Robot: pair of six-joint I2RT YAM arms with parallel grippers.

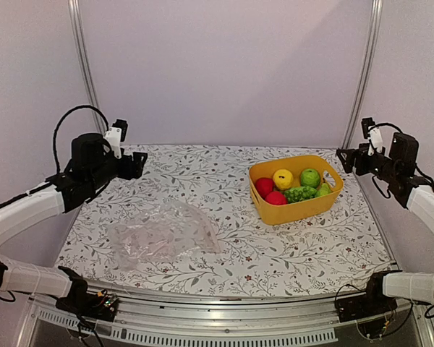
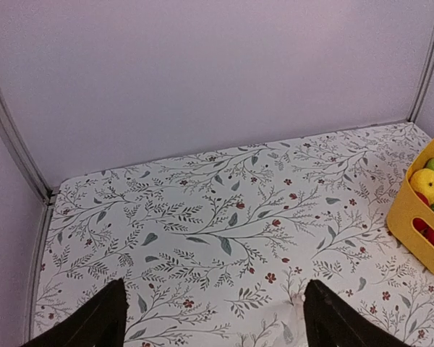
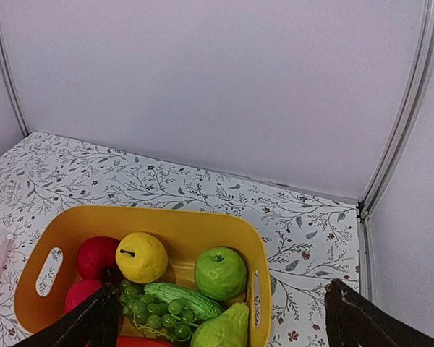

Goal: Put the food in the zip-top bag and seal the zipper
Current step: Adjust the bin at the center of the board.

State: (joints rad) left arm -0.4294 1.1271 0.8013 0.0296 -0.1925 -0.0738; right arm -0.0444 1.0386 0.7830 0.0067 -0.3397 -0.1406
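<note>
The food lies in a yellow basket (image 1: pixel 296 210) at the right of the table: a yellow fruit (image 3: pixel 140 256), a green apple (image 3: pixel 220 272), two red round pieces (image 1: pixel 264 186), a green grape bunch (image 3: pixel 148 307), a cucumber (image 3: pixel 184 298), a green pear (image 3: pixel 224 329) and a sliver of red-orange carrot (image 3: pixel 141 341). The clear, wrinkled zip-top bag (image 1: pixel 163 235) lies flat at the front left; I cannot make out its zipper. My left gripper (image 1: pixel 137 165) hangs open above the table's back left, behind the bag. Open too, my right gripper (image 3: pixel 223 293) hovers off the basket's right end, holding nothing.
Purple walls with metal corner posts (image 1: pixel 83 65) close in the floral tablecloth (image 1: pixel 202 173) at the back and sides. The basket (image 2: pixel 412 217) shows at the right edge of the left wrist view. A metal rail (image 1: pixel 224 318) runs along the near edge.
</note>
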